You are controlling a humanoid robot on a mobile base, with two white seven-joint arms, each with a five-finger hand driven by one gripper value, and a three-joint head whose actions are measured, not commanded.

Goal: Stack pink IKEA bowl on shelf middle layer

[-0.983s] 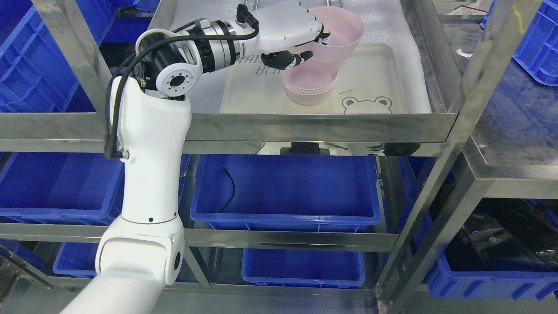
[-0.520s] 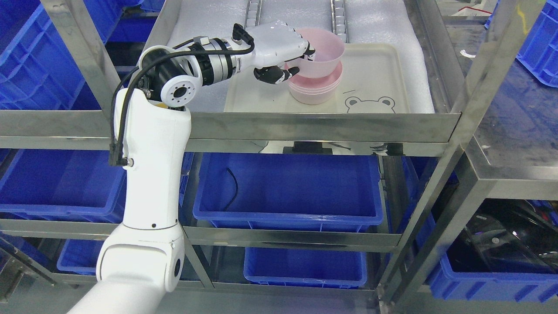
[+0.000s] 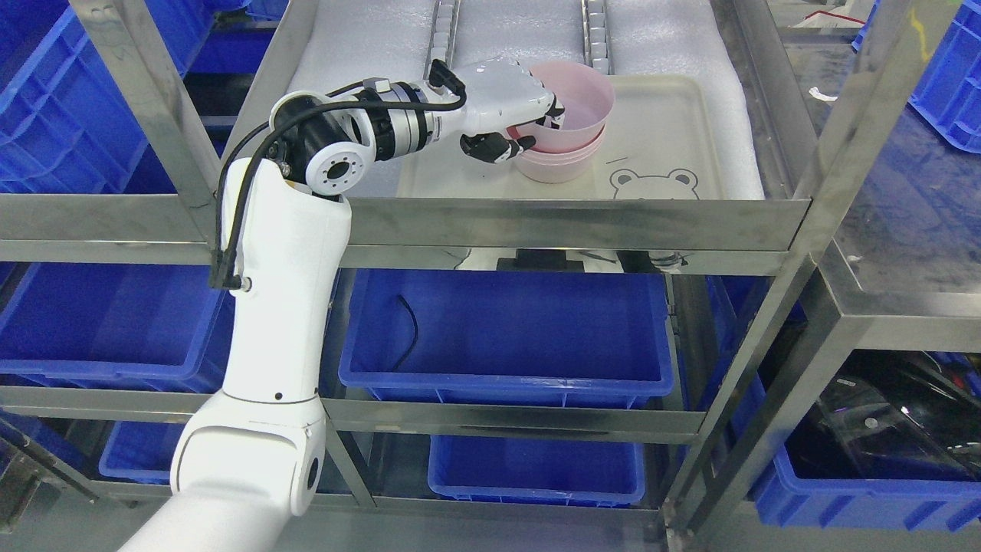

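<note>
while the white left hand [image 3: 515, 111] grips the round pink plastic bowl [image 3: 576, 103] (thumb outside, fingers curled over its rim), the bowl sits tilted in the pink bowl stack [image 3: 558, 164] on the cream bear-print tray [image 3: 667, 146].

We see a bright, evenly lit, sharp frame; overhead light glares off the steel shelf rail [image 3: 567, 218] mid-frame, and soft shadows fill the blue bins [image 3: 506, 337] below.

Pretty standard warehouse setup: a stainless steel shelf rack [image 3: 567, 222] with white foam padding [image 3: 368, 38] on its upper level. Blue plastic bins [image 3: 502, 337] fill the levels underneath, and more blue crates [image 3: 61, 100] sit on both sides.
</note>
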